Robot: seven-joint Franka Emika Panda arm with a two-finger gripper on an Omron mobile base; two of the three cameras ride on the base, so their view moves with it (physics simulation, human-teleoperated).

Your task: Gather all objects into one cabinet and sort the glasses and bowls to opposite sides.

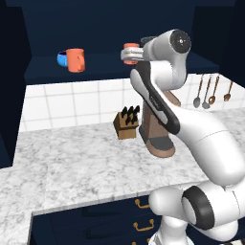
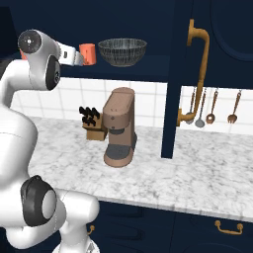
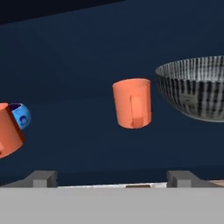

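Observation:
The cabinet point(image 1: 100, 67) is a dark navy wall unit with one long shelf. At the shelf's left, an orange-red cup point(image 1: 75, 60) stands against the small blue bowl point(image 1: 61, 58). The other cup point(image 3: 132, 103) stands mid-shelf, with the wide grey mesh bowl point(image 3: 197, 87) close on its right. My gripper point(image 3: 111, 177) is open and level with the shelf, in front of the middle cup point(image 2: 87, 53) and apart from it, nothing between its fingers. In the hand view the left cup point(image 3: 8, 131) and blue bowl point(image 3: 21, 116) sit at the left edge.
A brown coffee machine point(image 2: 120, 127) and a wooden knife block point(image 2: 92, 125) stand on the marble counter point(image 2: 197, 173) under the shelf. The cabinet's open door point(image 2: 180, 74) with a brass handle hangs to the right. Utensils point(image 2: 212, 108) hang on the tiled wall.

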